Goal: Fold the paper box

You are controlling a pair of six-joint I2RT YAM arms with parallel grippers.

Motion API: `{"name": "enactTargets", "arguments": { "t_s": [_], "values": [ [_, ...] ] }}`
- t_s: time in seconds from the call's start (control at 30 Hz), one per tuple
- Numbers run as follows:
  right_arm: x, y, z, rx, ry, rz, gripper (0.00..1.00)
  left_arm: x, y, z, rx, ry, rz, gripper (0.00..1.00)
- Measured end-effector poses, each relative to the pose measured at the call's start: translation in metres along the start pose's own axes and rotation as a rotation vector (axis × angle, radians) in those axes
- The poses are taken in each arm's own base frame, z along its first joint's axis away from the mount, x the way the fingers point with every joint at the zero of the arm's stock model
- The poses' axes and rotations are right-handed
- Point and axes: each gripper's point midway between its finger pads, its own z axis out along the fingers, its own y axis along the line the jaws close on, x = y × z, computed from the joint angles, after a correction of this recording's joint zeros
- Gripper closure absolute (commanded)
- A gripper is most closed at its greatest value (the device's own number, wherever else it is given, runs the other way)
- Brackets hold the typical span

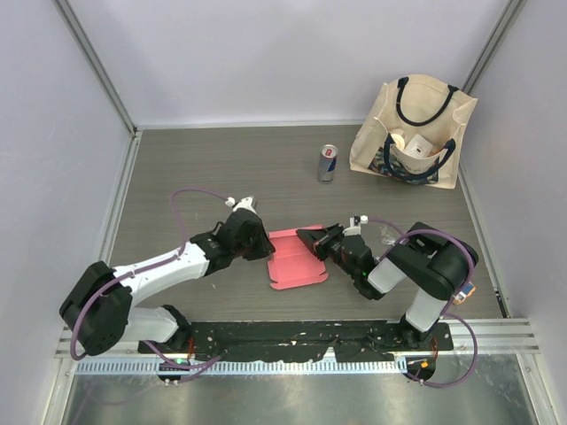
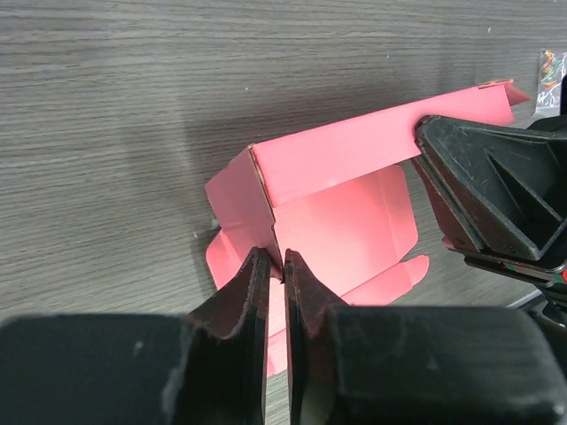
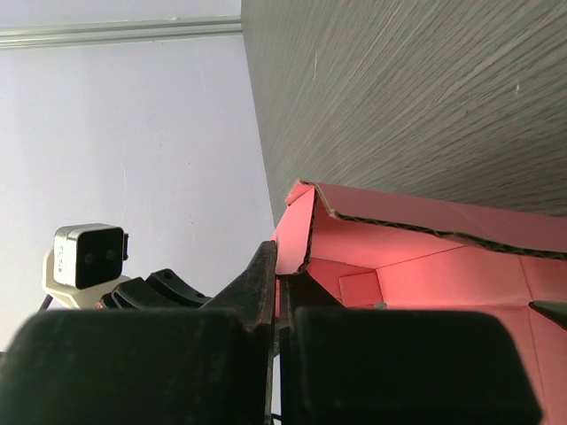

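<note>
The paper box point(image 1: 297, 258) was seen lying partly opened on the table point(image 1: 195, 168), directly between the two grippers and touched by both. The left gripper point(image 1: 266, 243) was set against the box's left edge; in the left wrist view its jaws were drawn to a narrow slit, and an upright pink-red side panel of the paper box point(image 2: 337, 212) was caught between the fingertips of the left gripper point(image 2: 273, 258). Beyond those tips a flat panel with rounded tabs was spread on the table, and a long raised wall was stretched away to the right. That wall's far end was gripped by the right gripper point(image 2: 425, 133), which was seen opposite and close by. In the right wrist view the right gripper point(image 3: 279, 266) was closed tight on a thin standing wall of the paper box point(image 3: 425, 257), whose open pink interior was shown just right of the tips. Well beyond both grippers, toward the back of the table, a can point(image 1: 327, 163) was stood upright, and a cream tote bag point(image 1: 412, 133) was set just right of it.
</note>
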Motion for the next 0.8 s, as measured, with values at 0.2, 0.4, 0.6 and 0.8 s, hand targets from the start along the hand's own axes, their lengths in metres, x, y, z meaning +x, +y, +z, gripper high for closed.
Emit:
{"name": "enactTargets", "arguments": {
  "t_s": [0.2,0.4,0.6,0.8],
  "values": [
    [0.002,0.000,-0.001,-0.004,-0.001,-0.007,0.98,0.002,-0.006,0.002,0.009,-0.012,0.005,0.68],
    [0.005,0.000,-0.005,-0.012,0.009,-0.019,0.98,0.009,0.002,0.003,0.013,-0.042,0.010,0.61],
    [0.007,-0.001,-0.010,-0.019,0.016,-0.046,0.98,0.022,0.023,-0.005,0.004,-0.052,0.016,0.56],
    [0.007,-0.001,-0.013,-0.026,0.019,-0.064,0.98,0.011,0.019,-0.038,0.109,-0.161,0.040,0.60]
  ]
}}
